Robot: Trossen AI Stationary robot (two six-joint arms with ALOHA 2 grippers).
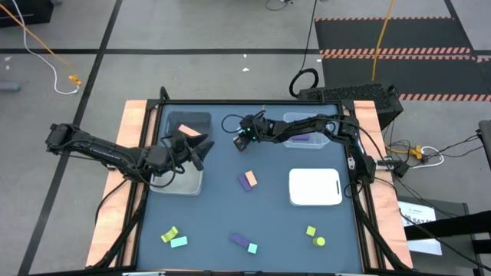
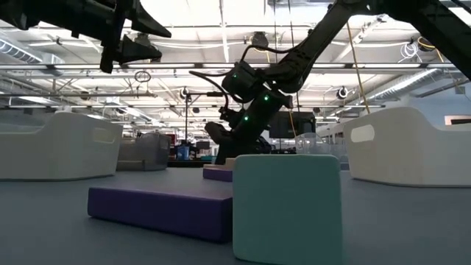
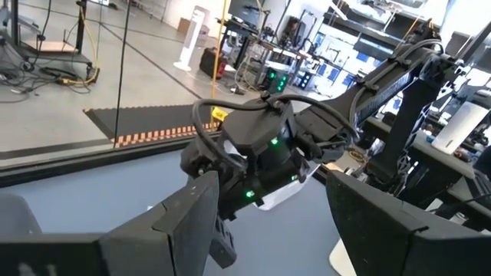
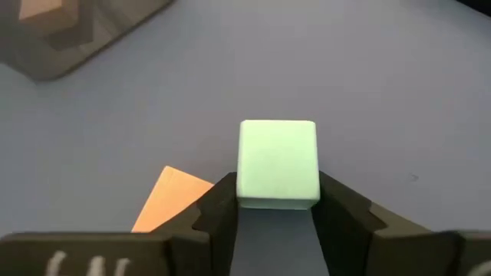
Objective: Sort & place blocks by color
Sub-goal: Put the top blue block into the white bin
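My right gripper [image 1: 244, 136] [image 4: 276, 192] reaches from the right to the table's far middle and is shut on a light teal cube [image 4: 277, 161]. A salmon-orange block [image 4: 173, 201] lies on the table just beyond it. My left gripper [image 1: 196, 149] [image 3: 272, 222] hovers open and empty by the dark grey bin [image 1: 186, 121], which holds a salmon block [image 1: 189, 130]. Loose on the table lie a purple and an orange block [image 1: 247, 180], a yellow-green and teal pair [image 1: 173, 238], a purple and teal pair [image 1: 245, 243], and two yellow-green blocks [image 1: 314, 235]. My right gripper pinches the teal cube by two opposite side faces [image 4: 244, 188]. The fingers [image 4: 219, 207] grip only the part of the cube nearest the wrist, so most of the cube stands out beyond the fingertips. The cube sits square in the hold and still rests on the table.
A clear bin [image 1: 305, 129] at the far right holds a purple block [image 1: 301, 139]. A white bin [image 1: 314, 186] stands at the right and another white bin [image 1: 182, 181] under my left arm. In the low view a teal block [image 2: 287, 206] and a purple bar [image 2: 158, 210] loom close.
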